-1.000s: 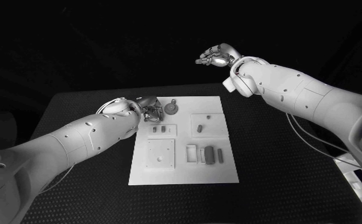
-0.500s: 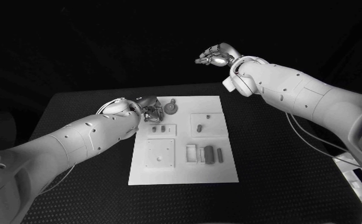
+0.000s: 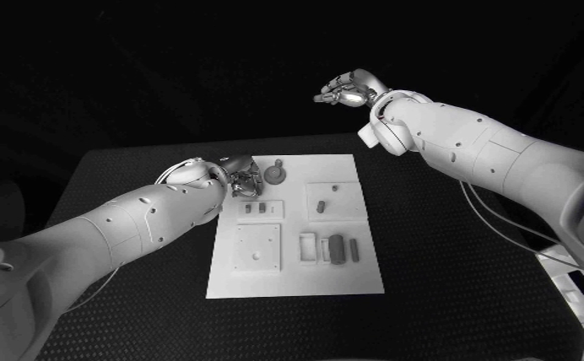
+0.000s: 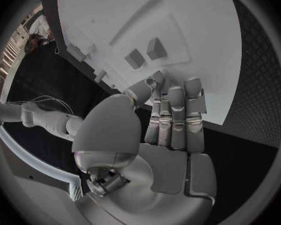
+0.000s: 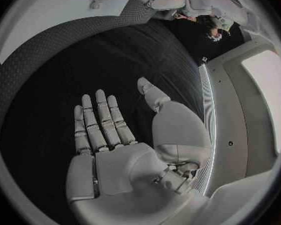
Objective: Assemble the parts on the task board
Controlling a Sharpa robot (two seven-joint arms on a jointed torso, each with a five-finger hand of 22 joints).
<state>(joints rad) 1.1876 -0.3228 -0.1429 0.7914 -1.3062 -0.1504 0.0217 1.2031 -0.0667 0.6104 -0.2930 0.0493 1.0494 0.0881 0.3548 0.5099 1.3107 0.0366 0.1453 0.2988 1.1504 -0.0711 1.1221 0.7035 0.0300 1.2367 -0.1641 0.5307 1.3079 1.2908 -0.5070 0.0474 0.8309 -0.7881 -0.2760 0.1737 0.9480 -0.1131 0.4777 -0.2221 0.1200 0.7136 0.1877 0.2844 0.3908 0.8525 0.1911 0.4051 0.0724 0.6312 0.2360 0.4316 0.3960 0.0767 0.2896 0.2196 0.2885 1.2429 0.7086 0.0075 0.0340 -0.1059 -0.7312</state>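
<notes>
dim, dark surround | wrist views fisheye-bent | focus sharp

A black desk [image 3: 462, 293] with a fine dotted texture lay under everything, reaching from the near edge back to a straight far edge. Beyond it the background was dark. A thin pale cable [image 3: 501, 230] ran in loops across the desk's right side.
</notes>
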